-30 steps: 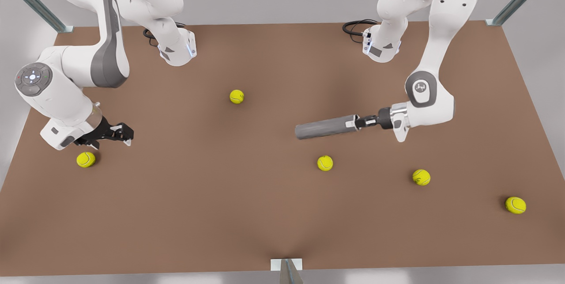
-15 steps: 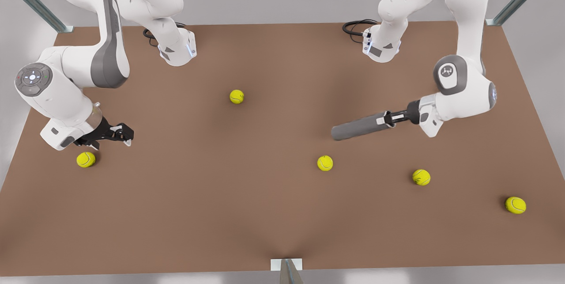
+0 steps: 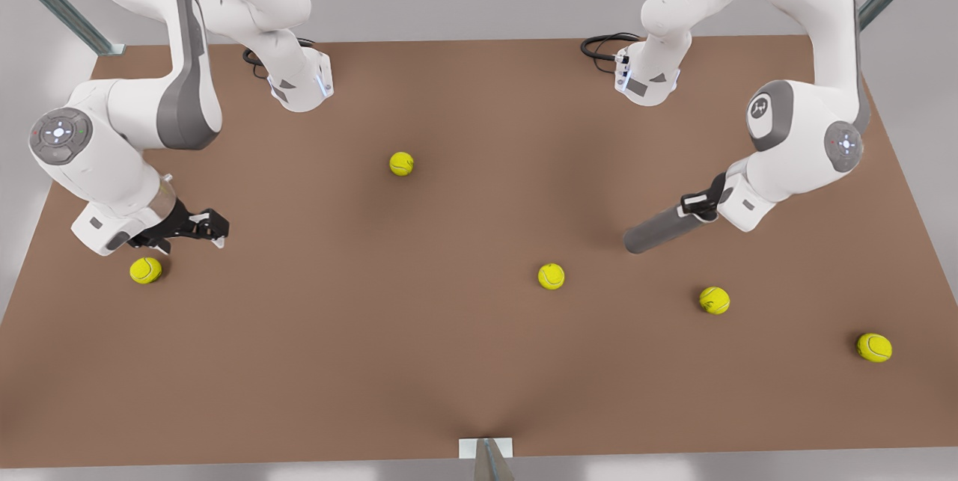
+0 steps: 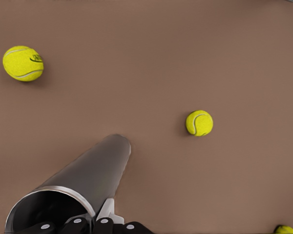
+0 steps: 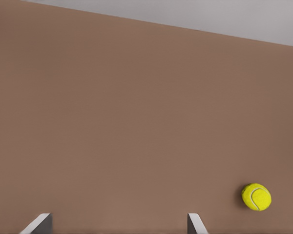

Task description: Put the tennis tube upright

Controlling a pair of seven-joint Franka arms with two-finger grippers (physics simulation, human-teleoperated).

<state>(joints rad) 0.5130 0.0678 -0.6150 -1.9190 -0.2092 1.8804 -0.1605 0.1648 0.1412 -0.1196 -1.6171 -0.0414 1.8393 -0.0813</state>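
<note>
At the front view's right, my left gripper (image 3: 700,206) is clamping the smooth grey tennis tube (image 3: 662,230), tilted; my right gripper (image 3: 206,227), fingers apart, is waiting at left.

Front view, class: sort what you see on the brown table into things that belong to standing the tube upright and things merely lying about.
Belong to the job:
- tennis tube, tilted
- left gripper, shut on the tube's open end

Just lying about:
- five tennis balls
- right gripper, open, waiting at the front view's left
</note>
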